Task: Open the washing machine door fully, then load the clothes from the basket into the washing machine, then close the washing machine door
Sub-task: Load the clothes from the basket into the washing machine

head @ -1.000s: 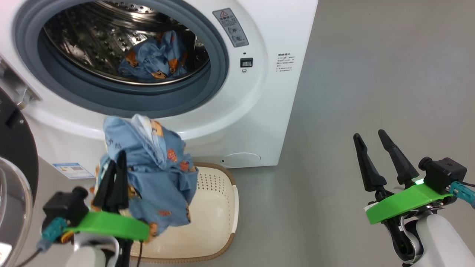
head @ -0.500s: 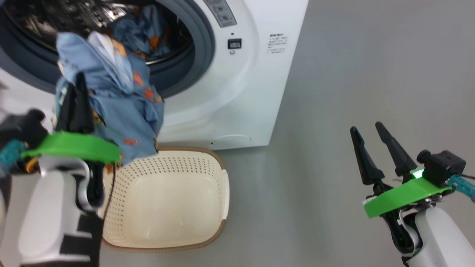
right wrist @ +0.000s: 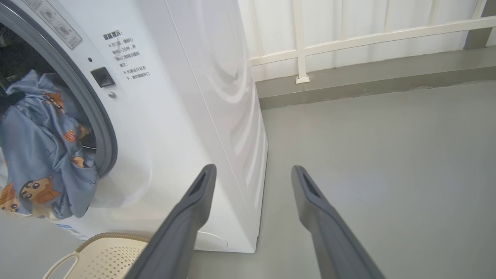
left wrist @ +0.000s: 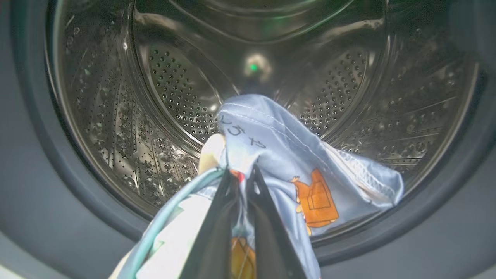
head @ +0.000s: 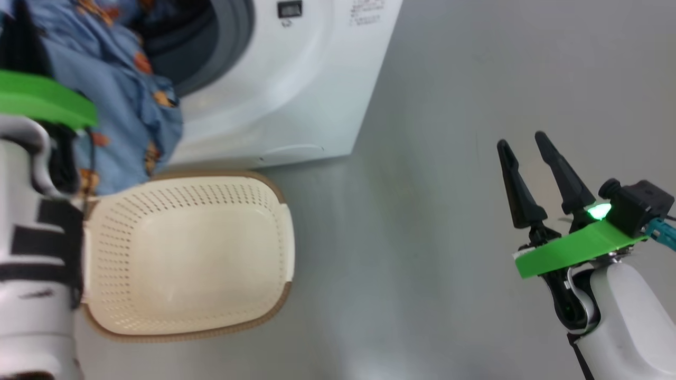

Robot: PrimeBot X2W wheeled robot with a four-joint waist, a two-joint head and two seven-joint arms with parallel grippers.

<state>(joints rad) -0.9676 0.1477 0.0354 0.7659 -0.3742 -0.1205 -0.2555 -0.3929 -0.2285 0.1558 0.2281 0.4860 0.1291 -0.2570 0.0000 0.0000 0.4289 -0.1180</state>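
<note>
Versus a second ago: the left claw now carries the clothes at the drum mouth of the washing machine, no longer low over the basket. The basket, on the floor at the machine's foot, looks bare, so this is likely the last load. Left claw is pinched tight on the blue bear fabric. Right claw is spread wide, holding nothing, well apart over the floor.

Head view: the washing machine is cut off by the top edge; its printed panel text is too small to read. The left forearm is beside the left rim of the basket. Left wrist view: the clothes run off the bottom edge and conceal the lower rear of the drum.
</note>
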